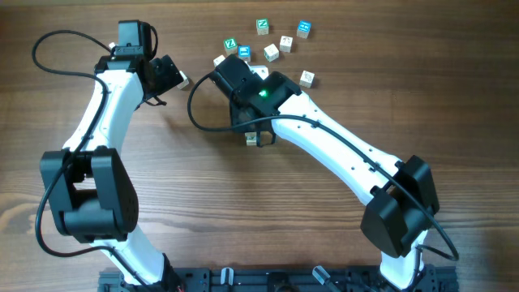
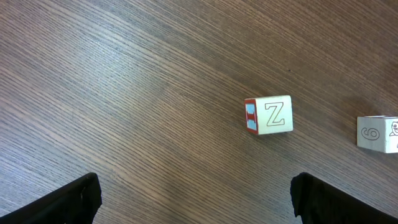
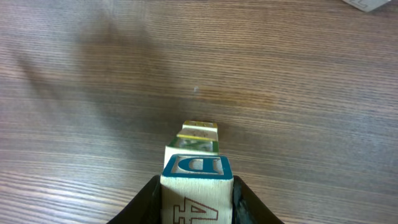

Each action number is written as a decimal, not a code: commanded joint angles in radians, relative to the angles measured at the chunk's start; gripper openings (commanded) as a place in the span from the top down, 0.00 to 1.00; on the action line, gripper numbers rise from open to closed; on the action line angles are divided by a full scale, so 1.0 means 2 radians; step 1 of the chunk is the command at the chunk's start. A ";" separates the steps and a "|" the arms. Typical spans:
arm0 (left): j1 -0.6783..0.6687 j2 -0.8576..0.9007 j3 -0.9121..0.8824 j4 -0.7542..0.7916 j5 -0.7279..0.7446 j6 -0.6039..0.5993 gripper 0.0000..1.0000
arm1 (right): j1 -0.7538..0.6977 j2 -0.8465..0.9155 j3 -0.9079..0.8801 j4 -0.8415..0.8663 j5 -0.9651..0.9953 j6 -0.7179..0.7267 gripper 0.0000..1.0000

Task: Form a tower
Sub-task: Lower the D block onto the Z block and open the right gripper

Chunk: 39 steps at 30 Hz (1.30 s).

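Two-sided clamp by the right gripper (image 3: 196,198) on a pale wooden cube with a blue letter D (image 3: 197,167): black fingers (image 3: 146,202) pressed flat against both flanks, a large 4 on the face toward the wrist. Straight past the fingertips, in line beneath that cube, the tower (image 3: 194,145) of small wooden letter cubes, seen end-on: green-marked face nearest, yellow-edged cube deeper down, dark wood-grain table (image 3: 298,74) all around it. Cannot tell whether held cube and tower touch. Farther out beyond this hand, loose wooden cubes (image 1: 262,26) with green and blue tops, well apart from the tower. At the left gripper (image 2: 194,185), jaws spread wide above the table. Ahead and to the right of its fingertips, a pale wooden cube with a Z and a red side (image 2: 268,116); farther right, at the frame edge, a pale wooden cube marked 6 (image 2: 377,133).
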State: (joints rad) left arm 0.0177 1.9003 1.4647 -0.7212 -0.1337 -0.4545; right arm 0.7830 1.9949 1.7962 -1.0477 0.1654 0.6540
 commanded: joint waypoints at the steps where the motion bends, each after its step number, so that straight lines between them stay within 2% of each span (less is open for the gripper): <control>1: 0.000 0.006 -0.003 0.000 -0.003 0.002 0.00 | 0.000 -0.015 0.012 0.011 -0.012 0.002 0.65; 19: 0.000 0.006 -0.003 0.000 -0.003 0.002 0.00 | -0.002 -0.015 0.012 0.004 -0.027 0.006 0.65; 25: 0.000 0.006 -0.003 0.000 -0.003 0.002 0.00 | -0.003 -0.015 0.012 0.001 -0.014 0.041 0.65; 28: 0.000 0.006 -0.003 0.000 -0.003 0.002 0.00 | -0.004 -0.015 0.012 -0.001 -0.013 0.044 0.61; 32: 0.000 0.006 -0.003 0.000 -0.003 0.002 0.00 | -0.004 -0.015 0.012 -0.002 -0.013 0.040 0.62; 34: 0.000 0.006 -0.003 0.000 -0.003 0.002 0.00 | -0.004 -0.015 0.012 -0.002 -0.013 0.039 0.58; 37: 0.000 0.006 -0.003 0.000 -0.003 0.002 0.00 | -0.005 -0.015 0.012 -0.001 -0.012 0.039 0.71; 39: 0.000 0.006 -0.003 0.000 -0.003 0.002 0.00 | -0.005 -0.015 0.012 0.000 -0.012 0.039 0.73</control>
State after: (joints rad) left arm 0.0181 1.9003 1.4647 -0.7212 -0.1337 -0.4545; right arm 0.7799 1.9923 1.7966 -1.0496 0.1249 0.7261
